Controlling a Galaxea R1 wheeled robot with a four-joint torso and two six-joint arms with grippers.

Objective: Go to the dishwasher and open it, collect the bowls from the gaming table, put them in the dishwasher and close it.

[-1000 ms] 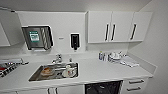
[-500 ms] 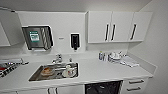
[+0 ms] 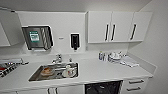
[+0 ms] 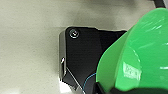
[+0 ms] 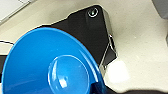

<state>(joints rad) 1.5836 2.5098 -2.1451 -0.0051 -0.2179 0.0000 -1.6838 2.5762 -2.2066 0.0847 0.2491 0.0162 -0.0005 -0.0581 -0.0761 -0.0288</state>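
Straight ahead in the head view, at 12 o'clock, there's a white kitchenette wall with a paper towel dispenser up around 10 o'clock and a small black soap dispenser just right of it. White wall cabinets with dark bar handles sit at about 1 o'clock. Below runs a white countertop with a steel sink set in at roughly 7 o'clock, some crockery lying inside it, and a faucet at its back edge. Over at 3 o'clock a little cluster of dishes and a folded cloth sit on the counter. Down at 5 o'clock there's a dark opening under the counter, which looks like the dishwasher standing open, with white drawers just right of it.

Left wrist view: a big green bowl shows large, tilted, right up against the gripper end, pale floor behind it. It's most likely being carried, but I honestly can't tell whether the fingers are spread or clamped on its rim.

Right wrist view: same deal with a blue bowl, seen from inside, close against the wrist hardware. Can't tell the finger state there either.
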